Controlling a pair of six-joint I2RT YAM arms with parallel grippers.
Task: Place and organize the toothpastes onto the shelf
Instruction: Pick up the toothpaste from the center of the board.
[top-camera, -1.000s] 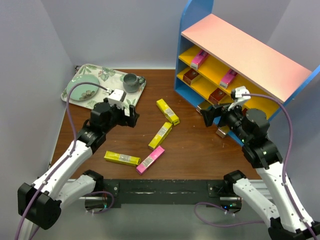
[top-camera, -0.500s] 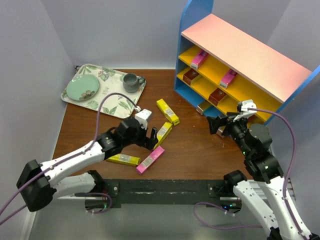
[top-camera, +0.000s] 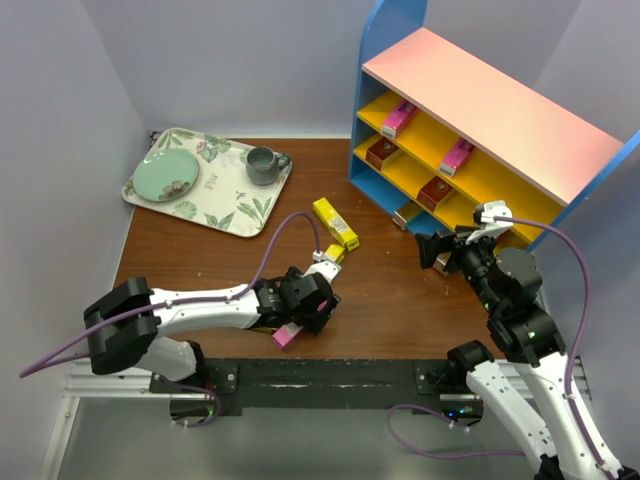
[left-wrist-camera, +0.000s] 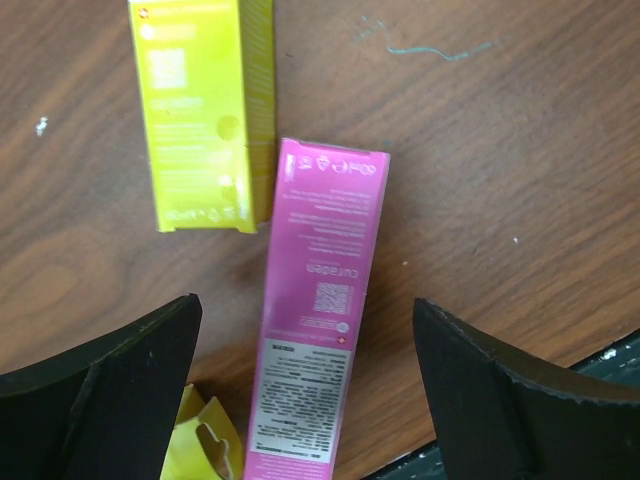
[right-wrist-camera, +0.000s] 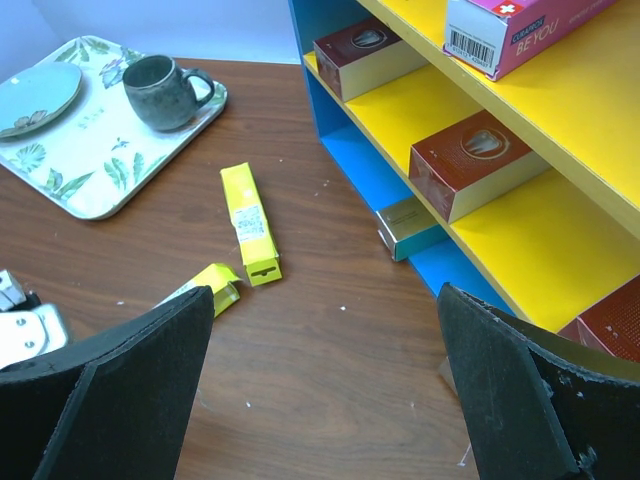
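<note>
My left gripper (top-camera: 308, 308) is open and hovers low over a bright pink toothpaste carton (top-camera: 287, 337) lying on the table. In the left wrist view the pink carton (left-wrist-camera: 320, 320) lies between the open fingers (left-wrist-camera: 110, 390), untouched. A yellow carton (left-wrist-camera: 205, 110) lies beyond it, and another yellow one (left-wrist-camera: 205, 440) is at the near left. One more yellow carton lies mid-table. My right gripper (top-camera: 437, 246) is open and empty in front of the shelf (top-camera: 480, 100). The shelf holds pink (top-camera: 398, 118) and dark red (top-camera: 435, 192) cartons. The right wrist view shows a teal carton (right-wrist-camera: 410, 228) on its bottom board.
A floral tray (top-camera: 215, 205) with a green plate (top-camera: 165, 178) and a grey mug (top-camera: 262, 165) stands at the far left. Grey walls close in the left and back. A black rail (top-camera: 330, 378) runs along the near table edge.
My left arm has swung from near the tray toward the near edge and now sits over the pink carton. My right gripper drew back slightly from the shelf, then held still.
</note>
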